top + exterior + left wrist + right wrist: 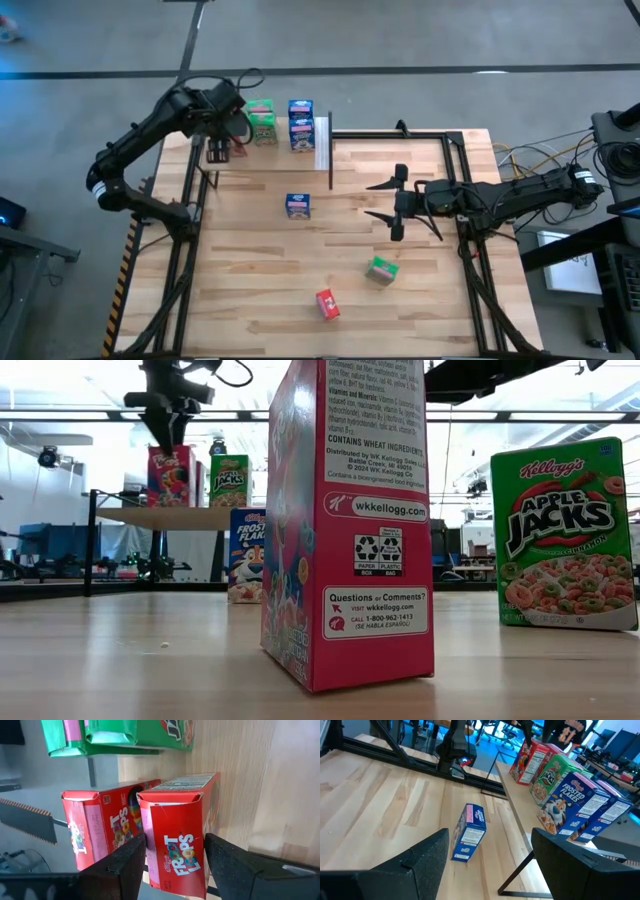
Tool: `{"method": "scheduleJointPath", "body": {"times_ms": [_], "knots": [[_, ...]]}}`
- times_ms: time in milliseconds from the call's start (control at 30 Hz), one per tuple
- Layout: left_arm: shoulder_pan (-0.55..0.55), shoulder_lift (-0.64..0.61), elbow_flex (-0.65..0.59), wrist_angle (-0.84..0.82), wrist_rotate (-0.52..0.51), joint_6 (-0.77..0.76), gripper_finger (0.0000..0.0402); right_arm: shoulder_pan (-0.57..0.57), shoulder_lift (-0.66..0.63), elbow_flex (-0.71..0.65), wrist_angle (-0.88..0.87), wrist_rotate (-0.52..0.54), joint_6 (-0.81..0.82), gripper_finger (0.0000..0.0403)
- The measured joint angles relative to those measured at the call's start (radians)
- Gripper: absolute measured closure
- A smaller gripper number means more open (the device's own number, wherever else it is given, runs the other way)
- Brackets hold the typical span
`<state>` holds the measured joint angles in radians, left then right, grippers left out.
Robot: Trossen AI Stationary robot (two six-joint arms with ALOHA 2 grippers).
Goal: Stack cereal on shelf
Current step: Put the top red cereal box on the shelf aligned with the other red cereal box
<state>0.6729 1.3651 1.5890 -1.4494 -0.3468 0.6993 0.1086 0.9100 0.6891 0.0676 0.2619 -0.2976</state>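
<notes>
The shelf [322,143] stands at the table's far edge and carries green cereal boxes [262,122] and blue ones [301,125]. At its left end my left gripper [222,148] is shut on a red cereal box [175,825], close beside a second red box [95,827]. In the low view this gripper [165,435] comes down onto the red box [170,478] at the shelf board [170,517]. My right gripper [385,207] waits open at mid-table right, pointing at a blue box [469,832] that lies on the table. My left gripper pinches the red box between its two fingers, one finger [125,865] on each broad face, near the box's top end [152,850]. The fingers come from above, slanting down. The box stands upright with its bottom at the shelf board; whether it rests there I cannot tell.
On the tabletop stand a blue box [298,206] at the middle, a green box [382,270] and a red box [327,304] toward the near edge. Thin black uprights [330,165] rise at the shelf's right end. Black frame rails [465,190] run along the table's sides.
</notes>
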Motion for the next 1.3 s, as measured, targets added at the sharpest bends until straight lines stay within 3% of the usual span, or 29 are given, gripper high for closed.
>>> {"method": "scheduleJointPath", "body": {"times_ms": [333,433,900,1300], "knots": [[0.006,-0.014,0.0,0.012,-0.011,0.027,0.0216,0.0,0.0,0.0,0.02,0.0,0.009,0.0131],[0.006,-0.014,0.0,0.018,-0.057,0.026,0.0216,0.0,0.0,0.0,0.02,0.0,0.01,0.0131],[0.006,-0.012,0.0,0.013,-0.054,0.056,0.0216,0.0,0.0,0.0,0.02,0.0,0.01,0.0131],[0.006,-0.012,0.0,0.059,-0.054,-0.005,0.0216,0.0,0.0,0.0,0.02,0.0,0.01,0.0131]]}}
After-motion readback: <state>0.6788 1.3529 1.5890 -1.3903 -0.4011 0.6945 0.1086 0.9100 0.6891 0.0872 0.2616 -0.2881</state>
